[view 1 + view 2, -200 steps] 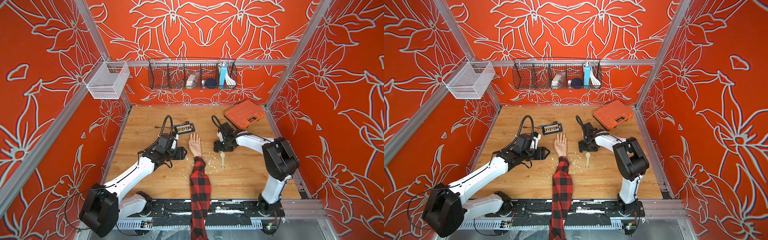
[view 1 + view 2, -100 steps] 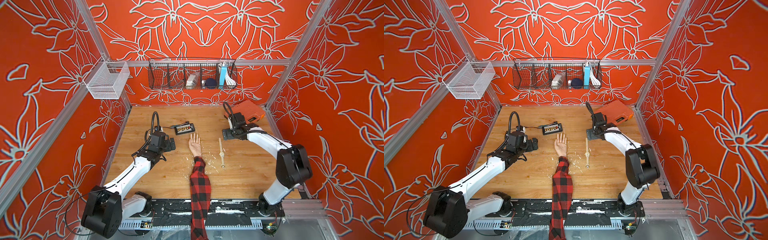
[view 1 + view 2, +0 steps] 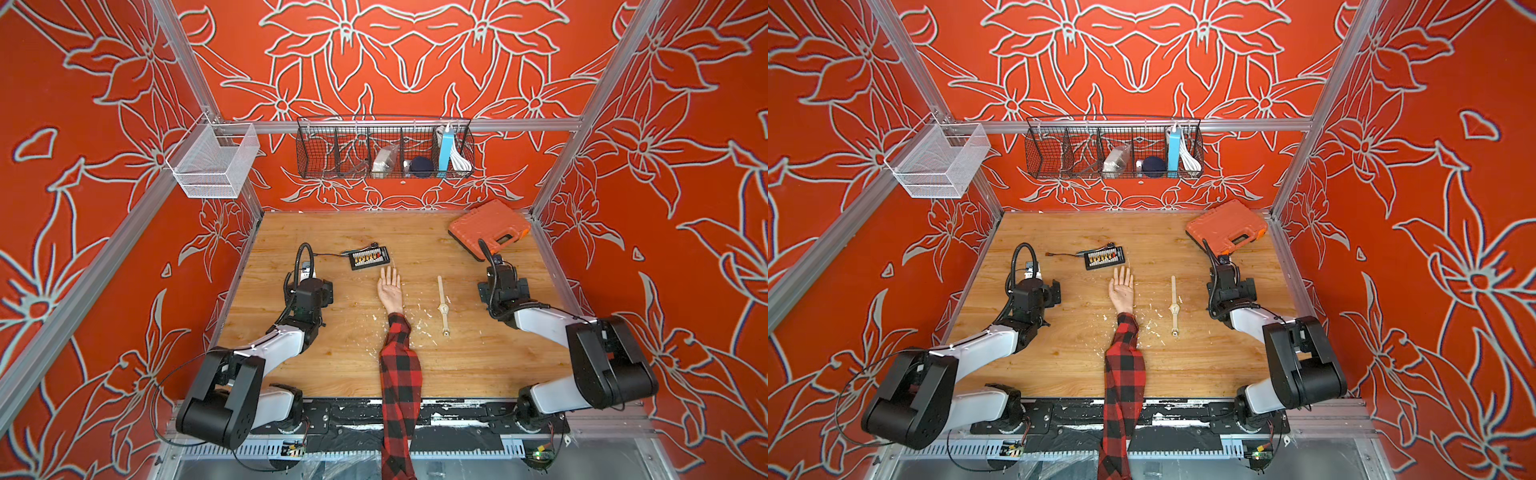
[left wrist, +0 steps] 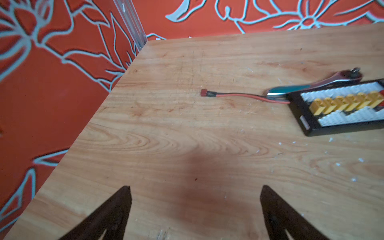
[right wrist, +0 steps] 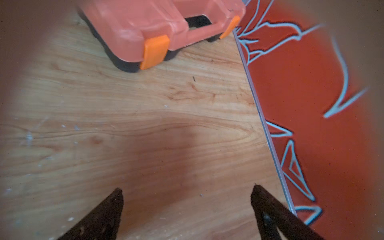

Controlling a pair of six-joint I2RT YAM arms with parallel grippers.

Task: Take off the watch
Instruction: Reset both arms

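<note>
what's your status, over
left gripper open, empty; right gripper open, empty; watch off the wrist, flat on table beside the hand; nothing in the way

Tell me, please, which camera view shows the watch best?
A top view: the watch lies full-length on the table, nothing covering it; both top views show this alike. Neither wrist view catches it; they look at other parts of the table.

On the table (image 3: 478,365) the watch (image 3: 443,307) lies flat just right of the person's hand (image 3: 390,289), apart from it, with the connector board (image 3: 369,257) just behind the hand and the tool case (image 3: 489,226) in the far right corner. The left gripper (image 4: 195,187) hangs well left of the hand, the right gripper (image 5: 186,187) well right of the watch, before the case.
</note>
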